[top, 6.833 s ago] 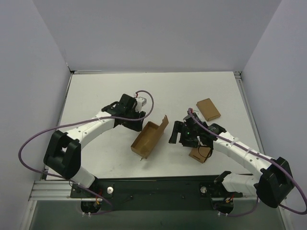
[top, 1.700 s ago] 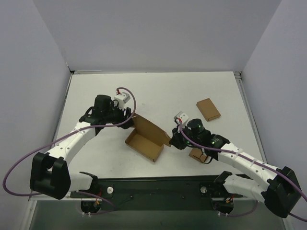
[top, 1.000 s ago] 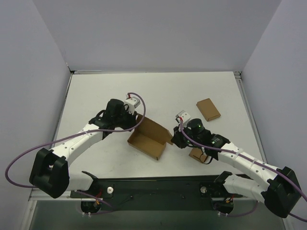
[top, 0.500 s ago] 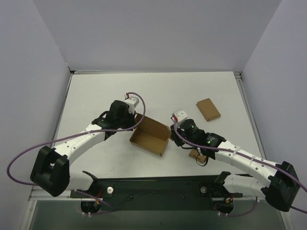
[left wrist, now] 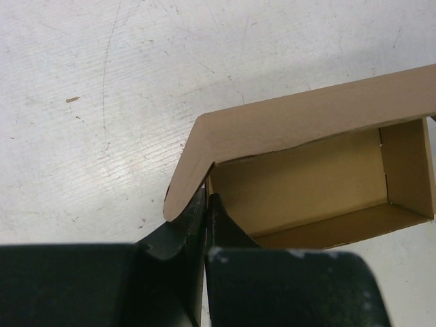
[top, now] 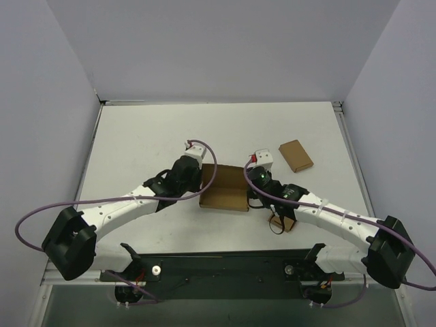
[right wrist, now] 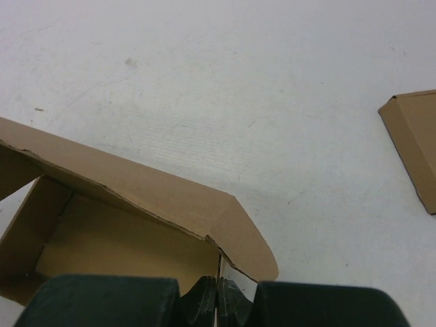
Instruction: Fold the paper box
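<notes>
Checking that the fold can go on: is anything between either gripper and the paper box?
Nothing visible. The left gripper and right gripper are each shut on an end wall of the paper box. The small brown box lies apart.

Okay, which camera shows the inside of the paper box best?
The left wrist view. The paper box fills much of the frame there, with its open cavity, far end wall and raised lid flap all clear. The right wrist view shows the flap and only part of the cavity. The top external view shows it small, with little interior detail.
</notes>
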Robot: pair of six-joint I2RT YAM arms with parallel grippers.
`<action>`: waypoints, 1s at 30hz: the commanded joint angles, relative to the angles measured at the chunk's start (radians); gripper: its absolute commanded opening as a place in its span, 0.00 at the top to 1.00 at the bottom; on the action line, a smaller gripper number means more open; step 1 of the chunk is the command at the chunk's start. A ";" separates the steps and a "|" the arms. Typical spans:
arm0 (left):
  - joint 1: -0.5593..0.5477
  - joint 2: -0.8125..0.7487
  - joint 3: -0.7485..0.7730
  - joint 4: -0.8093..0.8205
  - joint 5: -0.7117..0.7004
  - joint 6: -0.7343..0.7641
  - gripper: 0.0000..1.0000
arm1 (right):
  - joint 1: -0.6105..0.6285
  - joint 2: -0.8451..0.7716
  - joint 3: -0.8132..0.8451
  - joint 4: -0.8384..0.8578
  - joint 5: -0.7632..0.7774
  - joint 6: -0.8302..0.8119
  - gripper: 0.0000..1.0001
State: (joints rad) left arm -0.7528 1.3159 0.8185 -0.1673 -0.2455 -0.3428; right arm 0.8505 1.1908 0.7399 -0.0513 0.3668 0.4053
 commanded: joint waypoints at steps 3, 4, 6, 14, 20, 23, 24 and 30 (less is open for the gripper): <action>-0.068 0.040 -0.007 0.097 -0.143 -0.108 1.00 | 0.022 0.050 0.032 0.001 0.129 0.165 1.00; -0.072 0.040 -0.010 0.101 -0.155 -0.117 1.00 | 0.027 0.053 0.032 -0.010 0.136 0.176 1.00; -0.086 0.039 -0.028 0.118 -0.170 -0.143 1.00 | 0.032 0.058 0.024 -0.016 0.155 0.205 1.00; -0.118 0.040 -0.073 0.153 -0.184 -0.200 1.00 | 0.051 0.078 0.009 -0.042 0.172 0.270 1.00; -0.146 0.040 -0.107 0.152 -0.205 -0.223 1.00 | 0.076 0.099 0.006 -0.093 0.199 0.337 1.00; -0.158 0.032 -0.131 0.153 -0.222 -0.239 1.00 | 0.096 0.102 0.006 -0.137 0.239 0.375 1.00; -0.161 0.029 -0.140 0.152 -0.224 -0.243 1.00 | 0.107 0.099 0.006 -0.146 0.247 0.383 1.00; -0.190 0.014 -0.194 0.193 -0.253 -0.283 1.00 | 0.139 0.099 -0.004 -0.219 0.291 0.455 1.00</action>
State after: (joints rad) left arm -0.9169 1.3434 0.6743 0.0441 -0.5106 -0.5770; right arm 0.9676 1.2755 0.7399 -0.1516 0.6155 0.7815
